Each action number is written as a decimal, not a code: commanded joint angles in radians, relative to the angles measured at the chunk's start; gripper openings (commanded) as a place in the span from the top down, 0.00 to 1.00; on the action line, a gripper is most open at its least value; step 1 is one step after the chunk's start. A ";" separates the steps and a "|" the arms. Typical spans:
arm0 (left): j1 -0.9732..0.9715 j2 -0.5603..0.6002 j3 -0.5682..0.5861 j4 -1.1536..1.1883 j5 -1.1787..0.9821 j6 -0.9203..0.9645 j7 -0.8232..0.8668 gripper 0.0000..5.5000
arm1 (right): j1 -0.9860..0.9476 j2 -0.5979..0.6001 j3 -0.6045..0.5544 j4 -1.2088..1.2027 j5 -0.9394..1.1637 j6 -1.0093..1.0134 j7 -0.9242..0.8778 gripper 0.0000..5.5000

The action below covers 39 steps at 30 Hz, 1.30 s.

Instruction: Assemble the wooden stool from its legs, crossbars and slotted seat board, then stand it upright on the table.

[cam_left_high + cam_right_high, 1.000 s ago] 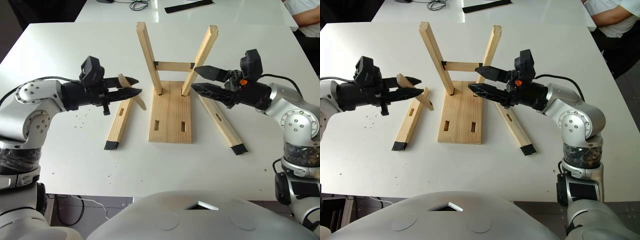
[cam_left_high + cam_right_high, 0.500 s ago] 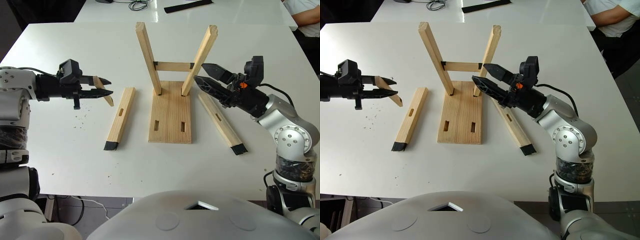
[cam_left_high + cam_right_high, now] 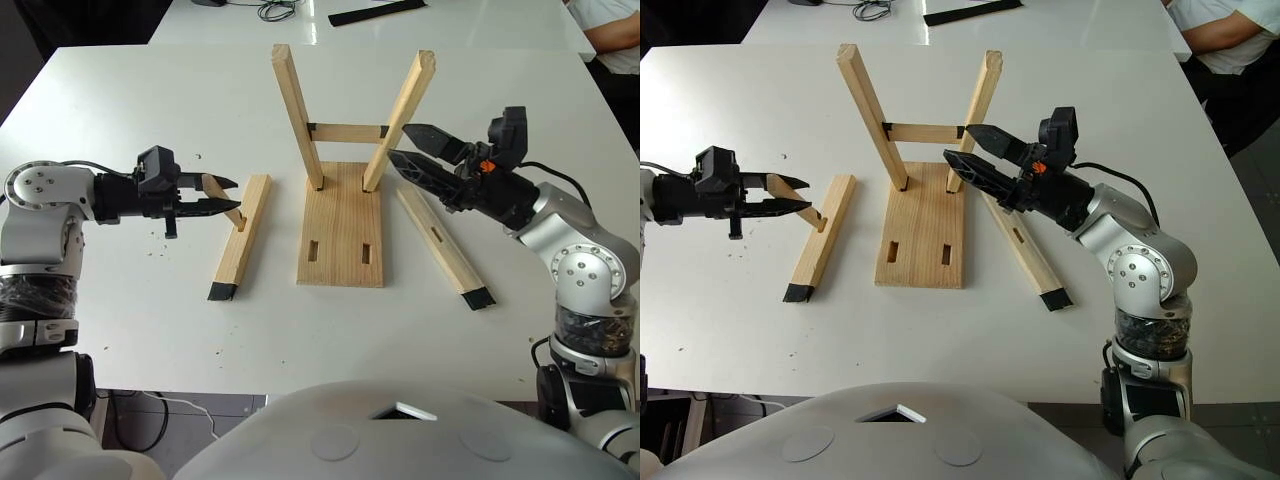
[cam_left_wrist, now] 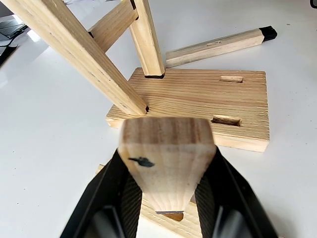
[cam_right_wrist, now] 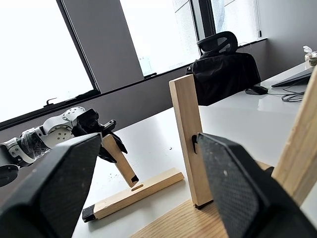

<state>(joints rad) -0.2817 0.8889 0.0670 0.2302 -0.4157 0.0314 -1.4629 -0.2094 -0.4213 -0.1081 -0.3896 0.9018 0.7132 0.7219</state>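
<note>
Left gripper (image 3: 232, 193) pinched a short tilted crossbar (image 3: 238, 217), its lower end at the slot of a loose leg (image 3: 236, 245) lying on the white surface (image 3: 130, 90), right gripper (image 3: 397, 141) spread just beside an upright leg (image 3: 402, 115) standing in the slotted seat board (image 3: 340, 250)

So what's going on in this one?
The robot is part-way through building the stool. Two legs stand in the seat board, joined by one crossbar. The left hand grips a second crossbar, tilted, with its lower end at the slot of the loose leg lying left of the board. The right hand is open beside the right standing leg. A fourth leg lies right of the board.
</note>
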 commanded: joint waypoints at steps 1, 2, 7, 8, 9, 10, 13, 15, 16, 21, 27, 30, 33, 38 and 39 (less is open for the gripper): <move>0.038 -0.011 0.008 -0.011 0.007 -0.019 0.006 0.76 | -0.028 -0.021 0.005 0.017 0.009 0.015 0.015 0.35; 0.035 -0.012 0.004 0.000 0.014 -0.027 0.004 0.76 | -0.033 -0.023 0.004 0.021 0.010 0.017 0.018 0.35; 0.004 -0.023 -0.002 0.032 0.025 -0.043 0.001 0.76 | -0.034 -0.025 0.009 0.021 0.011 0.019 0.021 0.35; 0.006 -0.024 -0.002 0.033 0.027 -0.047 -0.001 0.76 | -0.034 -0.023 0.012 0.021 0.011 0.019 0.021 0.35; 0.007 -0.025 -0.003 0.035 0.030 -0.050 -0.003 0.76 | -0.033 -0.022 0.014 0.021 0.011 0.019 0.021 0.35; 0.008 -0.026 -0.004 0.036 0.032 -0.052 -0.004 0.76 | -0.032 -0.021 0.016 0.021 0.011 0.019 0.022 0.35; -0.010 -0.030 -0.008 0.049 0.036 -0.058 -0.009 0.76 | -0.030 -0.017 0.019 0.021 0.012 0.018 0.019 0.35; -0.029 -0.029 -0.015 0.068 0.048 -0.071 -0.016 0.76 | -0.028 -0.015 0.021 0.022 0.012 0.015 0.016 0.35; -0.031 -0.027 -0.019 0.076 0.054 -0.079 -0.022 0.76 | -0.028 -0.013 0.023 0.023 0.012 0.014 0.016 0.35; -0.049 -0.034 -0.043 0.134 0.081 -0.114 -0.043 0.76 | -0.029 -0.007 0.030 0.026 0.012 0.013 0.015 0.35; 0.001 -0.027 -0.075 0.112 0.077 -0.126 -0.085 0.76 | -0.019 -0.002 0.031 0.021 0.011 0.013 0.008 0.35; 0.031 -0.021 -0.073 0.056 0.052 -0.105 -0.093 0.76 | -0.012 0.001 0.030 0.017 0.012 0.012 0.005 0.35; 0.050 -0.016 -0.068 -0.013 0.023 -0.076 -0.096 0.76 | 0.000 0.001 0.027 0.007 0.016 0.013 0.000 0.35; 0.055 -0.016 -0.095 -0.036 0.029 -0.069 -0.120 0.76 | 0.003 0.003 0.029 0.004 0.016 0.014 -0.002 0.35; 0.052 -0.017 -0.100 -0.033 0.032 -0.069 -0.124 0.76 | 0.000 0.002 0.030 0.007 0.015 0.015 -0.002 0.35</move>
<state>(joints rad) -0.2318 0.8613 -0.0071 0.1940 -0.4074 -0.0434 -1.5686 -0.2084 -0.4190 -0.0786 -0.3774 0.9054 0.7173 0.7264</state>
